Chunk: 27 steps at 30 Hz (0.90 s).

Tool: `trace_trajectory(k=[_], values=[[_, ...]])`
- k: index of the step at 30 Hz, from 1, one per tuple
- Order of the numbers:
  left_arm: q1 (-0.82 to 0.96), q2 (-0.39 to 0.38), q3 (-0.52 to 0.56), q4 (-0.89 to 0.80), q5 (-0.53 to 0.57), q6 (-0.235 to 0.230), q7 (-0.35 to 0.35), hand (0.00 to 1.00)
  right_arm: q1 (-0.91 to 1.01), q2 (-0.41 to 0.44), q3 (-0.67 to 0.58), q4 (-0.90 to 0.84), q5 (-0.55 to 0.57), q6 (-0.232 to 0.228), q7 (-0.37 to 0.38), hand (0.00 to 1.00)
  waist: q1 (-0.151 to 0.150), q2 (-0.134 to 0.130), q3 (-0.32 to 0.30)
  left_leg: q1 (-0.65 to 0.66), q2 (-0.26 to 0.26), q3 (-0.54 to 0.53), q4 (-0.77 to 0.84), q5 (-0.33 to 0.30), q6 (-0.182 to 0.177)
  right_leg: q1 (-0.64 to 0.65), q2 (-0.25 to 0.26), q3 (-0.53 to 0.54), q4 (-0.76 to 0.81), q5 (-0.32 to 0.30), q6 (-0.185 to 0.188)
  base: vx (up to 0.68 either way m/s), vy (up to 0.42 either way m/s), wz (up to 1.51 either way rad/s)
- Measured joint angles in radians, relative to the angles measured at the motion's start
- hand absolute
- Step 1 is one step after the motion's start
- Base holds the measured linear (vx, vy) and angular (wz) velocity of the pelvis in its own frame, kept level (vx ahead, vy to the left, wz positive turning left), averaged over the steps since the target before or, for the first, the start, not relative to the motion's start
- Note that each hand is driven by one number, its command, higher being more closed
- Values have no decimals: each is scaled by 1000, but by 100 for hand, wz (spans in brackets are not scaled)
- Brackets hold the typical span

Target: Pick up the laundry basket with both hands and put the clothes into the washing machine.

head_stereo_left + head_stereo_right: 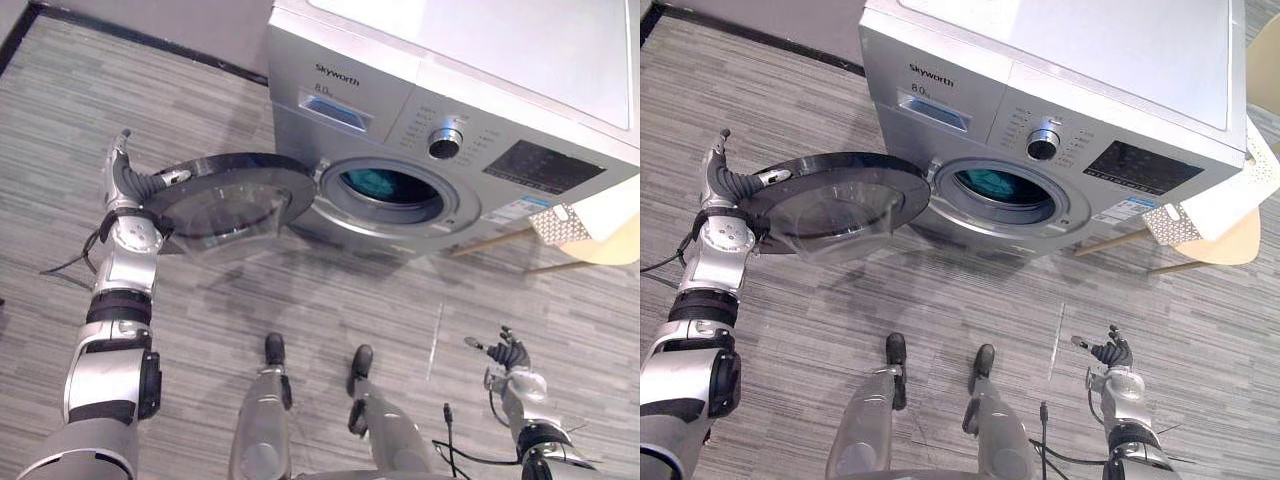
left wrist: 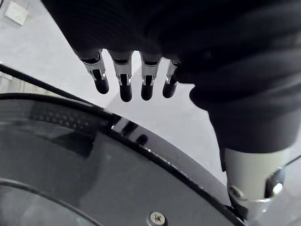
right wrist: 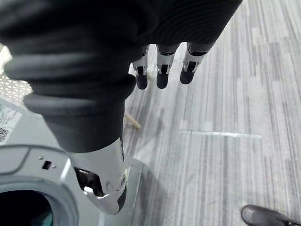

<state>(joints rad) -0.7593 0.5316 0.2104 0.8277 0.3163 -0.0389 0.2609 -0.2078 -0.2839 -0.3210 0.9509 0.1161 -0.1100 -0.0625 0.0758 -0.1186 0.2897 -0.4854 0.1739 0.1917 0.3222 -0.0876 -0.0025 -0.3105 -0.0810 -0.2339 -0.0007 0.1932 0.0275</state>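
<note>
At door of washing machine, left hand straight-fingered; right hand slack, empty; clothes inside.

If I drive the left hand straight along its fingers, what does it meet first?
Left hand is at the outer rim of the open door, fingers straight, pointing past it. The way looks free over the floor; the far wall probably comes first, depth unclear.

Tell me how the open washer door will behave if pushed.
The door likely swings on its hinge beside the drum opening rather than flexing. Its glossy rim may slip against the open left hand.
</note>
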Motion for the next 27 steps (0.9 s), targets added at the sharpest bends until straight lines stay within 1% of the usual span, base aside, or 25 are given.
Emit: trace_trajectory(k=[2, 3, 4, 5, 6, 8, 9, 10, 11, 12, 13, 14, 15, 16, 17, 18, 20, 21, 22, 23, 25, 26, 27], values=[[24, -15, 12, 1, -1, -9, 12, 0, 2, 5, 0, -6, -1, 0, 0, 0, 4, 1, -1, 3, 8, 2, 0, 7, -11, 1, 7, 0, -1, -5, 2, 3, -47, -7], [56, -36, 24, -6, -5, -18, 12, 0, 11, 5, -4, -8, -8, 0, 0, 0, 12, 2, -1, 18, 3, 5, -2, 10, -16, 18, 2, 0, 0, -33, 1, 18, -40, 2], [63, -43, 24, -9, -8, -19, 12, 0, 15, 5, -5, -8, -10, 0, 0, 0, 13, 2, -1, 23, 0, 4, -3, 10, -16, 24, 0, -1, 0, -40, 2, 40, -38, 14], [98, -73, 24, -21, -28, -27, 12, 0, 25, 7, -17, -3, -15, 3, 0, 0, 19, 3, -1, 46, -9, 7, -3, 13, -16, 46, -11, -6, 5, -74, 7, 41, -36, 15], [127, -91, 24, -35, -35, -30, 12, 0, 26, 10, -28, -2, -20, 3, 0, 0, 20, 6, -3, 57, -14, 6, -3, 14, -15, 55, -16, -7, 12, -90, 5, 39, -40, 20], [265, -179, 2, -94, -62, -49, 12, 0, 38, 7, -53, 7, -49, 3, 0, 0, 20, 45, -34, 97, -36, -2, -27, 14, -15, 77, -35, -13, 42, -126, 19, 32, -10, 23], [301, -202, -17, -113, -70, -53, 11, 0, 41, 4, -59, 20, -56, 4, 0, 0, 20, 56, -42, 115, -44, -3, -45, 18, -18, 87, -42, -15, 45, -130, 22, 60, 33, 25], [381, -242, -64, -138, -72, -56, 0, 0, 48, 0, -66, 40, -70, 6, 0, 0, 20, 74, -60, 150, -66, -4, -75, 26, -17, 106, -60, -17, 51, -143, 34, 80, 53, 24], [460, -278, -120, -152, -72, -54, -16, 0, 57, -4, -66, 60, -82, 10, 1, 0, 18, 93, -84, 176, -84, -10, -102, 29, -13, 123, -67, -19, 52, -149, 39, 77, 50, 21], [495, -294, -153, -155, -75, -53, -28, 0, 62, -4, -65, 66, -89, 10, 1, 0, 17, 101, -90, 190, -92, -13, -113, 31, -12, 135, -74, -22, 51, -153, 44, 83, 59, 20], [558, -319, -211, -164, -80, -47, -56, 0, 67, -4, -62, 77, -93, 11, 4, 0, 12, 111, -99, 215, -107, -16, -128, 34, -7, 153, -86, -25, 52, -161, 55, 81, 66, 20], [618, -340, -261, -179, -83, -44, -91, 0, 69, -3, -60, 89, -96, 13, 9, 0, 3, 115, -105, 235, -120, -18, -144, 38, -3, 169, -97, -31, 51, -165, 60, 102, 86, 20], [644, -352, -282, -192, -83, -42, -116, 0, 69, -3, -55, 93, -98, 16, 11, 0, -3, 115, -105, 244, -125, -18, -151, 40, -1, 176, -101, -33, 51, -167, 63, 91, 80, 14], [677, -364, -346, -201, -83, -42, -159, 0, 71, -4, -42, 96, -99, 22, 17, 0, -9, 112, -107, 258, -133, -17, -159, 40, 0, 186, -108, -34, 50, -170, 68, 71, 62, 2], [688, -376, -396, -202, -83, -42, -186, 0, 75, -4, -33, 97, -100, 25, 21, 0, -11, 109, -111, 268, -139, -14, -169, 44, 5, 189, -113, -29, 50, -172, 71, 65, 53, -6], [703, -391, -418, -218, -82, -41, -206, 0, 75, -4, -28, 98, -100, 28, 24, 0, -16, 109, -111, 282, -142, -6, -173, 46, 9, 198, -116, -21, 50, -173, 73, 68, 44, -17], [721, -404, -461, -258, -83, -43, -240, 0, 73, -5, -14, 104, -99, 32, 25, 0, -41, 112, -116, 315, -151, 7, -186, 45, 9, 217, -123, -10, 48, -177, 77, 72, 38, -16], [715, -419, -489, -272, -88, -48, -246, 0, 54, 5, 3, 106, -98, 37, 23, 0, -57, 120, -122, 322, -158, 10, -191, 45, 9, 220, -125, -8, 47, -177, 78, 37, 28, -10], [708, -422, -497, -273, -90, -50, -247, 0, 40, 17, 14, 106, -97, 42, 19, 0, -66, 125, -124, 325, -158, 14, -196, 46, 9, 217, -126, -5, 46, -177, 78, 7, 17, -37], [670, -430, -537, -270, -90, -51, -243, 0, 9, 45, 66, 107, -90, 42, -9, 0, -69, 135, -131, 330, -153, 42, -209, 47, 11, 203, -122, 21, 37, -167, 78, -9, 5, -48], [621, -447, -580, -269, -92, -54, -233, 0, -4, 77, 113, 106, -88, 41, -38, 0, -73, 150, -139, 330, -149, 65, -225, 54, 12, 187, -117, 44, 23, -153, 72, -26, -12, -44], [576, -472, -601, -269, -101, -58, -215, 0, -23, 118, 140, 105, -87, 40, -46, 0, -77, 163, -142, 332, -149, 80, -242, 63, 10, 175, -114, 54, 9, -144, 72, -34, -13, -35], [528, -497, -601, -268, -110, -60, -196, 0, -38, 154, 158, 105, -77, 37, -63, 0, -86, 177, -137, 333, -149, 96, -260, 70, 10, 158, -112, 72, 8, -139, 70, -35, -7, -40]])
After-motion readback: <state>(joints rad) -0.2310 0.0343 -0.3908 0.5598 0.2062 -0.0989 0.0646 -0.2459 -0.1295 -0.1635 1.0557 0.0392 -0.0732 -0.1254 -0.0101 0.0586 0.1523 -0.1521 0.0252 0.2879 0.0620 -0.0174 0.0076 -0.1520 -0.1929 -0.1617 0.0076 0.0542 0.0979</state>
